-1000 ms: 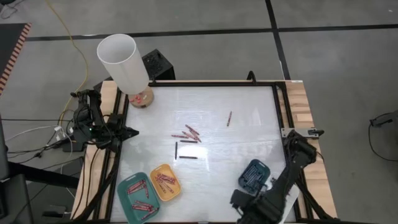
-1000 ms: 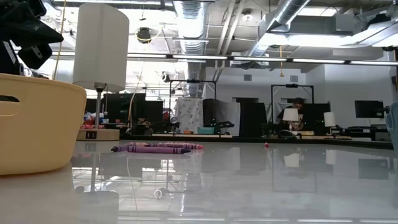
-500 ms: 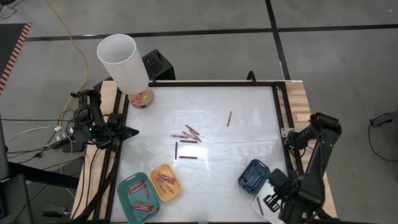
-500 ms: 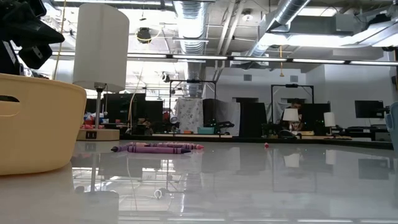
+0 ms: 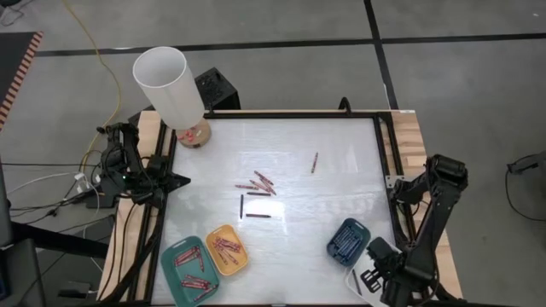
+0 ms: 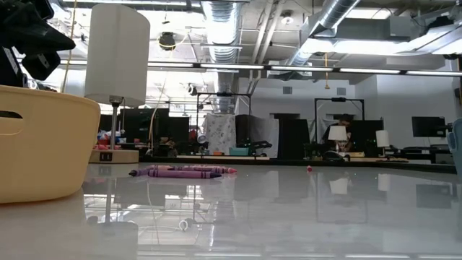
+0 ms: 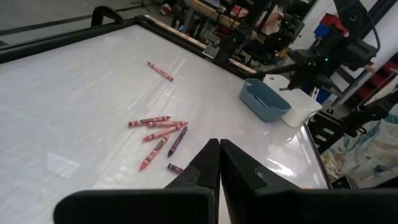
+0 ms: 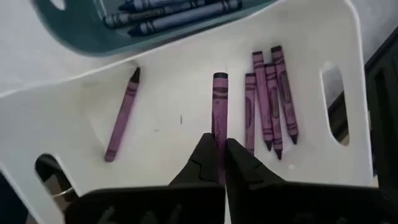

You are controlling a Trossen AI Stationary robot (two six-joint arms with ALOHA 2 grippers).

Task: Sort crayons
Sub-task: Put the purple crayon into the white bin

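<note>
Several loose crayons (image 5: 258,184) lie at the table's middle, and one more (image 5: 315,162) lies farther right. Sorted crayons fill the teal tray (image 5: 175,256), the yellow tray (image 5: 239,264), the dark-blue tray (image 5: 334,247) and the white tray (image 8: 174,99). My right gripper (image 8: 219,149) hangs over the white tray at the near right corner, shut on a purple crayon (image 8: 219,106). My left gripper (image 7: 219,152) waits shut at the table's left edge. My right gripper pinches one end of the purple crayon (image 8: 219,138) between its two fingertips, coming from above and pointing down. The crayon runs on past the fingertips, in line with the fingers. It hangs over the white tray's floor, between the crayons lying there.
A white-shaded lamp (image 5: 171,85) stands at the far left corner. A black frame (image 5: 380,145) edges the table. In the white tray lie a group of purple crayons (image 8: 270,99) and a single one (image 8: 122,115). The dark-blue tray (image 8: 81,37) sits right beside it.
My right gripper has swung from the near edge beside the dark-blue tray toward the table's right, over the white tray, rolling about its wrist. In the last half second it has shifted a little. The left arm has kept still.
</note>
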